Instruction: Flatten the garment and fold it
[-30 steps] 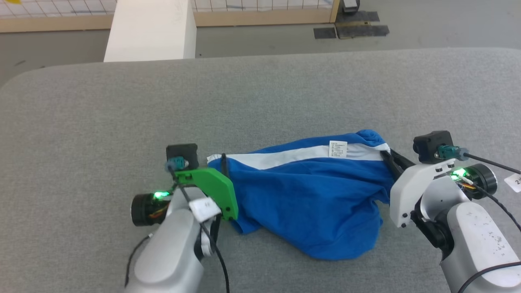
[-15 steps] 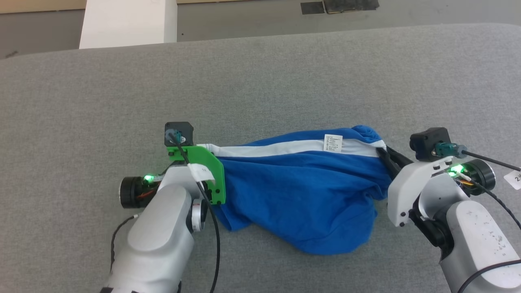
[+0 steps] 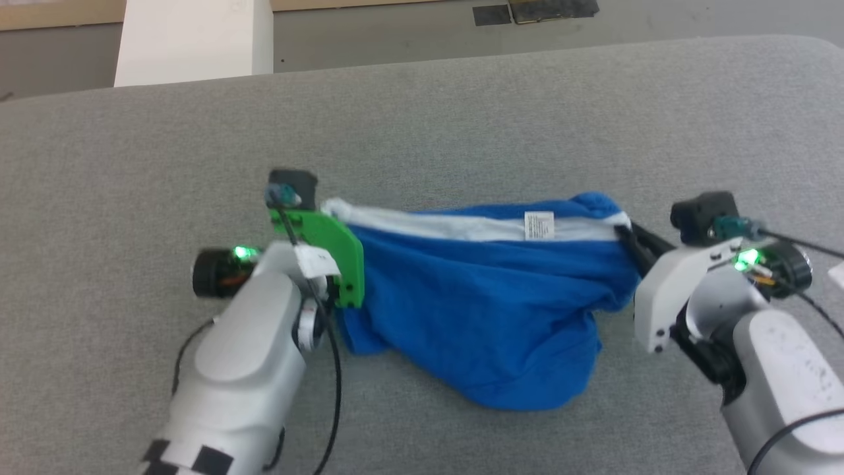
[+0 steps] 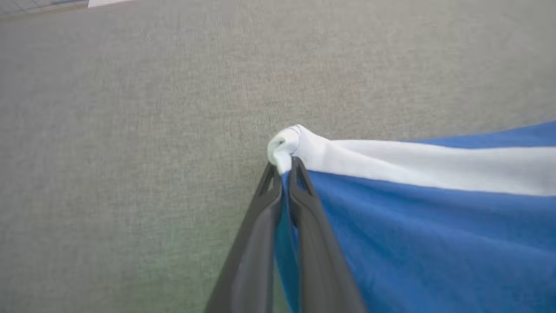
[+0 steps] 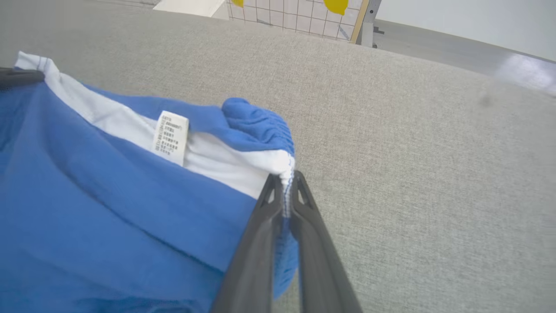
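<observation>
The garment is royal-blue cloth with a white stripe along its far edge, stretched between both grippers on the grey table. Its lower part sags in a crumpled bulge toward me. My left gripper is shut on the white hemmed corner at the garment's left end; in the head view a green bracket covers its fingers. My right gripper is shut on the right end, where the white stripe meets a gathered blue waistband. A white care label hangs on the stripe.
The grey padded table stretches wide on all sides of the garment. Beyond its far edge stands a white block, and dark mats lie on the floor. In the right wrist view a gridded panel with yellow shapes stands far off.
The head camera has tilted, shifting the whole picture. My left gripper has moved away from me and shut on its corner of the garment, and the white stripe is now pulled straighter between the grippers.
</observation>
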You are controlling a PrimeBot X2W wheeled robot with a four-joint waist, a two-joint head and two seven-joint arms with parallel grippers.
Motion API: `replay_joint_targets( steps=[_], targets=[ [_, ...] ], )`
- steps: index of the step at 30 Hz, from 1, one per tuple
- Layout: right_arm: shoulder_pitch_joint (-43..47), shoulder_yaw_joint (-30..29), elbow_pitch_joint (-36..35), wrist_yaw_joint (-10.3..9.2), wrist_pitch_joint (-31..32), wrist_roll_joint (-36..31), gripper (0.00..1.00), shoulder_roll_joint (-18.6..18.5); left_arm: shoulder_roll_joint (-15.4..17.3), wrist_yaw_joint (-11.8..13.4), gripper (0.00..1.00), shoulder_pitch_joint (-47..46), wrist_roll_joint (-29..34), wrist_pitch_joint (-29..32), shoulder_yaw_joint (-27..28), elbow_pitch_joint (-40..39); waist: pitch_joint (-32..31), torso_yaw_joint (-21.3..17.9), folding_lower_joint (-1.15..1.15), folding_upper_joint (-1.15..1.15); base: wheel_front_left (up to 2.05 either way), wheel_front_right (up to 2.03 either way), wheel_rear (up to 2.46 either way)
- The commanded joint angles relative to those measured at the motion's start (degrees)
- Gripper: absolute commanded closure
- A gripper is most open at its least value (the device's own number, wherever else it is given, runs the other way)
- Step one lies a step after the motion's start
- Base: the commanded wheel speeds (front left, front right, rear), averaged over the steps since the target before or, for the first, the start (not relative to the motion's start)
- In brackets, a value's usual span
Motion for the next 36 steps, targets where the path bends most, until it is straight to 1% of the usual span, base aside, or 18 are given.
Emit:
replay_joint_targets(
  steps=[1,7,12,16,21,24,28,31,33,36],
  targets=[
    [-2.53,0.14,-0.67,-0.09,0.1,0.35,1.0,-0.41,0.8,-0.63,1.0,-2.8,-0.2,-1.87,0.68,-1.09,0.09,-0.48,0.0,0.0,0.0,0.0,0.0],
    [-12.51,2.13,-0.64,-0.09,0.36,1.04,1.0,-2.27,4.04,-3.48,1.0,-10.38,2.3,-6.76,0.15,-4.69,1.7,-2.34,0.0,0.0,0.0,0.0,0.0],
    [-23.85,4.0,0.83,-0.09,-0.01,2.83,1.0,-3.5,5.55,-4.37,1.0,-19.43,3.79,-9.05,0.79,-7.0,4.64,-3.51,0.0,0.0,0.0,0.0,0.0],
    [-33.73,5.15,3.36,-0.09,-1.49,4.29,1.0,-4.14,6.72,-3.49,1.0,-26.91,5.24,-10.99,1.95,-8.06,7.48,-4.32,0.0,0.0,0.0,0.0,0.0],
    [-43.95,5.22,7.68,-0.09,-5.37,4.57,1.0,-4.27,8.05,-0.82,1.0,-34.7,6.93,-15.3,4.24,-8.88,10.38,-4.86,0.0,0.0,0.0,0.0,0.0],
    [-48.71,4.62,10.29,-0.09,-9.03,4.09,1.0,-4.14,8.74,0.55,1.0,-38.24,7.86,-18.87,5.37,-9.43,11.25,-4.76,0.0,0.0,0.0,0.0,0.0],
    [-51.94,4.34,12.79,-0.09,-13.99,3.74,1.0,-4.08,9.34,0.73,1.0,-40.49,8.29,-22.45,5.88,-10.11,11.44,-4.03,0.0,0.0,0.0,0.0,0.0],
    [-50.7,5.62,13.96,-0.09,-16.47,4.42,1.0,-4.23,9.6,0.01,1.0,-39.09,7.99,-23.71,5.52,-10.23,10.78,-3.21,0.0,0.0,0.0,0.0,0.0],
    [-48.22,7.18,14.61,-0.09,-17.59,5.62,1.0,-4.35,10.14,-0.89,1.0,-36.42,8.08,-23.66,4.45,-10.13,9.91,-2.77,0.0,0.0,0.0,0.0,0.0],
    [-42.41,9.93,14.88,-0.09,-18.77,8.04,1.0,-4.79,11.25,-2.47,1.0,-29.34,7.4,-22.73,2.84,-10.56,8.2,-2.14,0.0,0.0,0.0,0.0,0.0]
  ],
)
